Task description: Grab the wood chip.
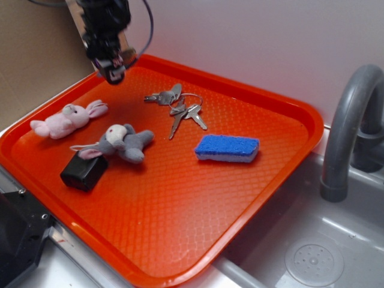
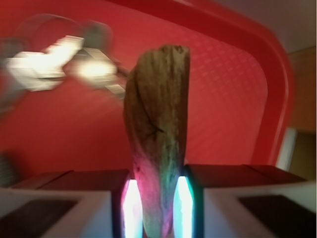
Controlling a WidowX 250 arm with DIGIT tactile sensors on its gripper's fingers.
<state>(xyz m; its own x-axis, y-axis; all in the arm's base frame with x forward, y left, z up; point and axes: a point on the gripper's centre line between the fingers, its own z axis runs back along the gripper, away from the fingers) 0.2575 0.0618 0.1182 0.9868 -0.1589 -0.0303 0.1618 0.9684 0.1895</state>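
Pinched upright between the closed-in fingers of the gripper (image 2: 157,208), the wood chip (image 2: 157,139) is held above the orange tray (image 1: 180,204).

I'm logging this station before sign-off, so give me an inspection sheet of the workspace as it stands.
Surface: orange tray with a textured floor, set beside a sink.
Job's things: wood chip clamped between the fingers, sticking out past them, clear of the tray in the wrist view.
Clutter: pink plush bunny, grey plush mouse, black block beside the mouse, silver keys on a ring, blue sponge.
Grippers: gripper raised above the tray's back left corner, shut on the chip.
Cables: dark cable looping beside the arm.
Surroundings: grey faucet, sink basin with drain, white wall behind.
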